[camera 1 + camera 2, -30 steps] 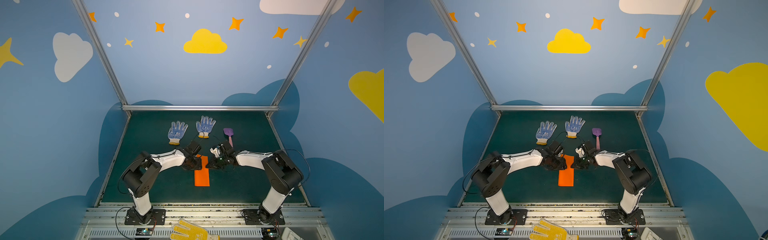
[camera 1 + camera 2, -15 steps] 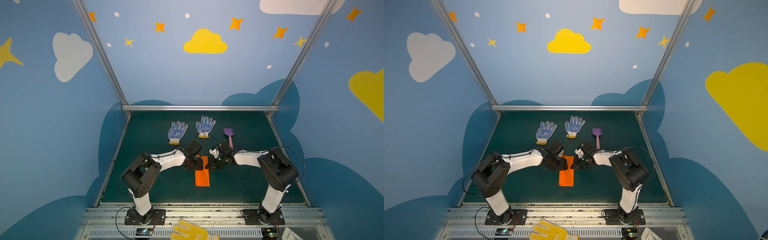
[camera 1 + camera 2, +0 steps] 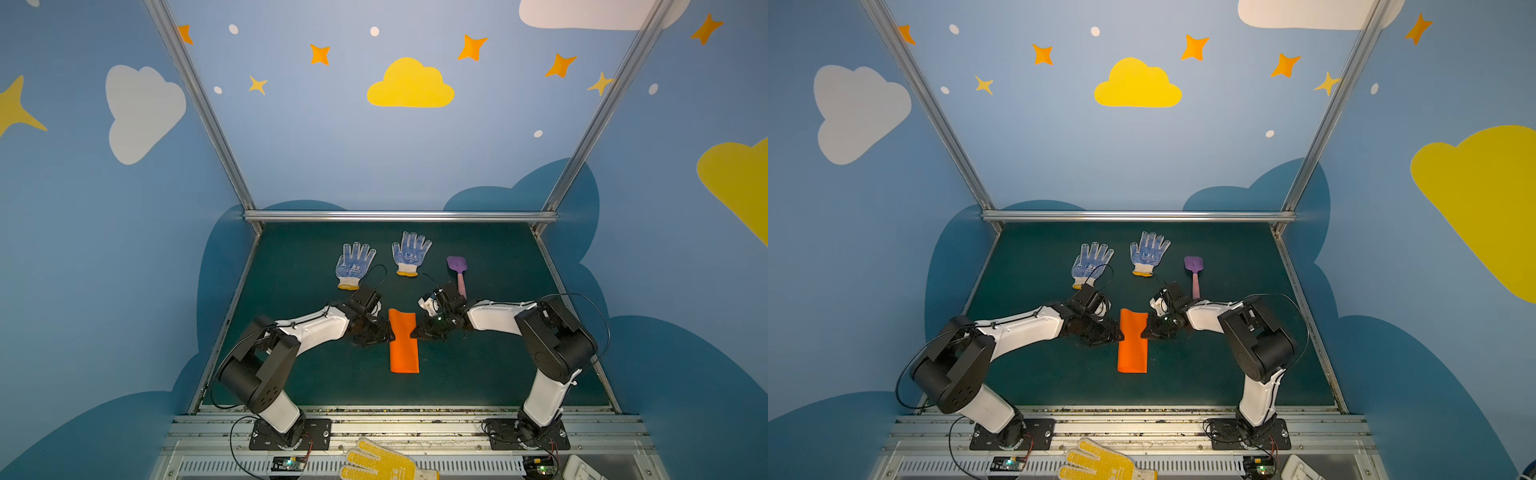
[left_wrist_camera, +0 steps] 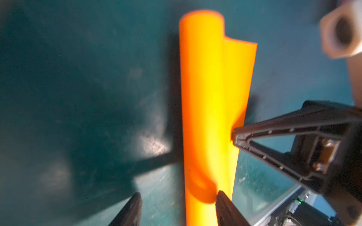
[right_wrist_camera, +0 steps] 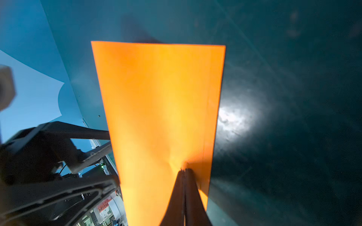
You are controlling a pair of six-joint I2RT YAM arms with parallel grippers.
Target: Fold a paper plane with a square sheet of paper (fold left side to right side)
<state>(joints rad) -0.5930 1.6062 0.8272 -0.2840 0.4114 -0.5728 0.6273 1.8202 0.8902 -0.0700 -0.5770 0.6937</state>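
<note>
Thin orange paper sheet (image 3: 403,340), folded over.
I see left tool (image 4: 178,205) spread at its fold, right tool (image 5: 184,172) pressed together, touching it.

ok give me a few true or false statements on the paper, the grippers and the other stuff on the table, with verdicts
1. The square sheet of paper lies as a narrow rectangle between the left gripper and the right gripper. True.
2. The right gripper is wide open. False: it is shut, its tips pressed on the paper.
3. The left gripper is shut. False: its fingers stand apart at the paper's edge.
4. Two blue-dotted gloves lie beyond the paper. True.
5. The purple shovel lies on the paper. False: it lies apart, beside the gloves.
</note>
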